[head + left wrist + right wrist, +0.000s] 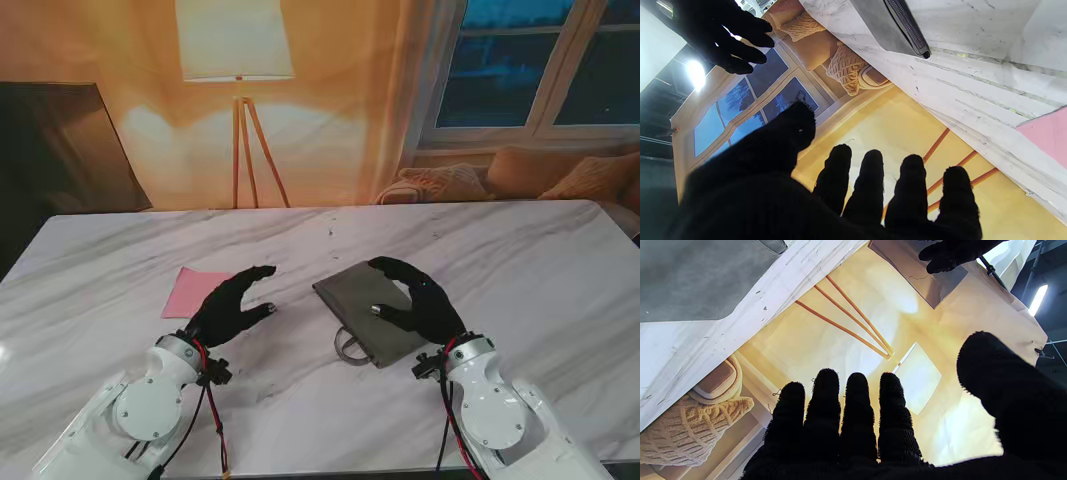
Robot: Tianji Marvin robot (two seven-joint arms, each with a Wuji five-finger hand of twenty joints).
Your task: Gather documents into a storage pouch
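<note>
With both hands' fingers spread and holding nothing, the thin pink paper (198, 291) lying flat on the tabletop (520, 250) left of the grey pouch (372, 308) could have slid away instead of lifting.

Two white arms rising from the near corners, left hand (232, 305) black-gloved, fingers (870, 186) spread and extended, thumb apart, holding nothing, right hand (420, 300) black-gloved, fingers (857, 413) side by side, thumb wide, holding nothing, both palms facing inward.
</note>
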